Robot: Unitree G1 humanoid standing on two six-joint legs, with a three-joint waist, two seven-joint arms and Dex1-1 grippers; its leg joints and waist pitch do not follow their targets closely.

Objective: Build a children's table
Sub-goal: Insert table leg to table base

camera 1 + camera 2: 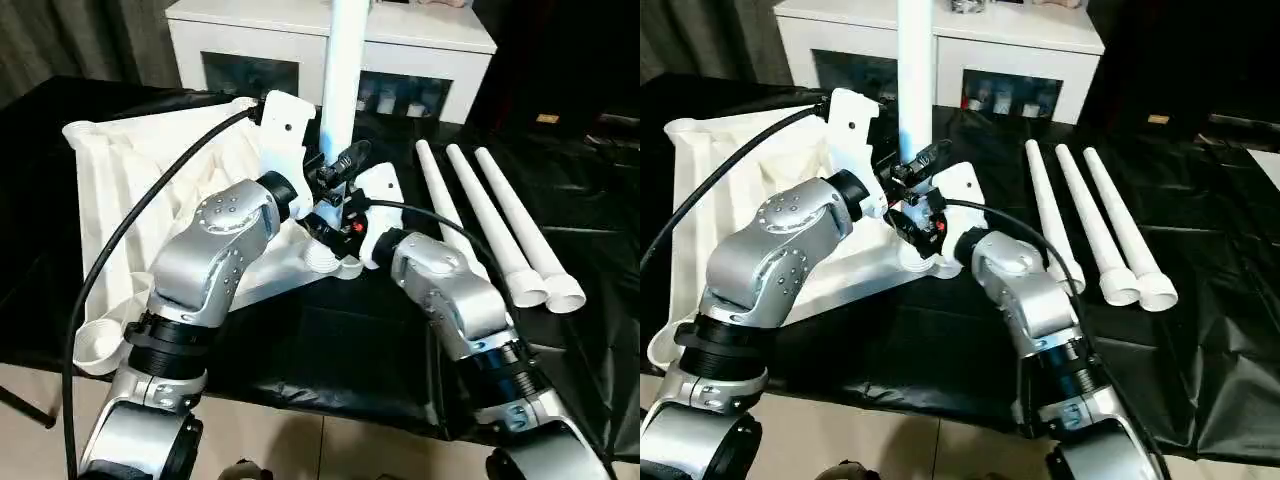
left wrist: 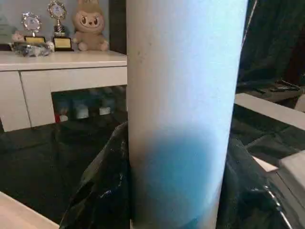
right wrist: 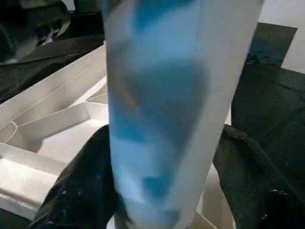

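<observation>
The white table top (image 1: 130,170) lies underside up on the black-covered table, its ribs showing. One white tube leg (image 1: 345,70) stands upright in the corner socket (image 1: 325,260) nearest my hands. My left gripper (image 1: 325,180) is shut on this leg just above the socket, and my right gripper (image 1: 345,225) holds it a little lower. In the left wrist view the leg (image 2: 181,114) sits between black fingers (image 2: 95,191). In the right wrist view the leg (image 3: 162,105) is likewise flanked by fingers (image 3: 76,191), with the ribbed underside behind.
Three more white legs (image 1: 490,220) lie side by side on the black sheet to the right. A white cabinet with glass doors (image 1: 270,45) stands behind the table. Another round socket (image 1: 97,345) is at the top's near left corner.
</observation>
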